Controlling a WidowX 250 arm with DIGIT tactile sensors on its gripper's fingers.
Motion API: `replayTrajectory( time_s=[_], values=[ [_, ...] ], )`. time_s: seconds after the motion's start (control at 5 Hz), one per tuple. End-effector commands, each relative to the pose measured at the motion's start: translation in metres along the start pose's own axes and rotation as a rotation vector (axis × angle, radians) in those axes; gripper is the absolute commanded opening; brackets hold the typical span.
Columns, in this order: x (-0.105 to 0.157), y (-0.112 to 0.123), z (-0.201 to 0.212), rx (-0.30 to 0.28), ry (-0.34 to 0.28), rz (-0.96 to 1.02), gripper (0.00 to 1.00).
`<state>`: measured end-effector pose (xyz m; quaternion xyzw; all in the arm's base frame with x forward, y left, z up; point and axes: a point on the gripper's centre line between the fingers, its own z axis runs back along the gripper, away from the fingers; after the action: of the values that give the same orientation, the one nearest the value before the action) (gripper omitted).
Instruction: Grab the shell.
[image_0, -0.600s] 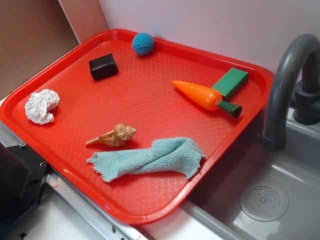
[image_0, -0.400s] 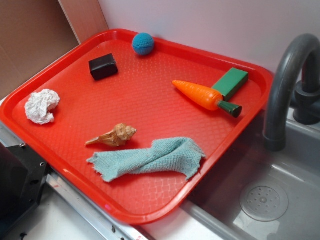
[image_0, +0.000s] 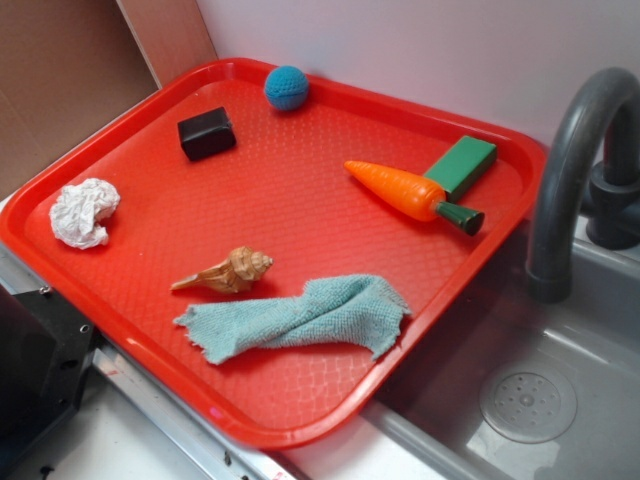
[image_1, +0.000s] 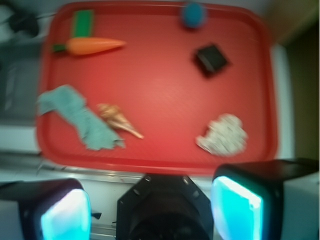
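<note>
The tan spiral shell (image_0: 228, 272) lies on the red tray (image_0: 300, 210), its pointed tail toward the left, just above a teal cloth (image_0: 300, 316). In the wrist view the shell (image_1: 118, 119) lies left of centre, next to the cloth (image_1: 80, 118). My gripper (image_1: 150, 207) is high above the tray's near edge, far from the shell. Its two fingers with cyan pads (image_1: 235, 202) stand wide apart and hold nothing. The gripper does not show in the exterior view.
On the tray are a crumpled white paper ball (image_0: 82, 212), a black block (image_0: 206, 132), a blue ball (image_0: 286, 87), an orange toy carrot (image_0: 410, 192) and a green block (image_0: 460, 166). A grey faucet (image_0: 570, 170) and sink (image_0: 530, 400) are to the right.
</note>
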<state>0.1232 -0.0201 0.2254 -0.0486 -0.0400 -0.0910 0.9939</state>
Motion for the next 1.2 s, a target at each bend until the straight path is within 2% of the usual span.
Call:
replayTrajectory(
  time_s=[0.0,0.4,0.6,0.8,1.0],
  values=[
    [0.031,-0.008,-0.025,0.079,-0.006,-0.321,1.0],
    [0.054,-0.023,-0.067,0.149,0.019,-0.468,1.0],
    [0.058,-0.027,-0.086,0.144,0.04,-0.485,1.0],
    [0.054,-0.037,-0.111,0.096,0.087,-0.533,1.0],
    [0.05,-0.04,-0.133,0.082,0.141,-0.56,1.0]
  ],
)
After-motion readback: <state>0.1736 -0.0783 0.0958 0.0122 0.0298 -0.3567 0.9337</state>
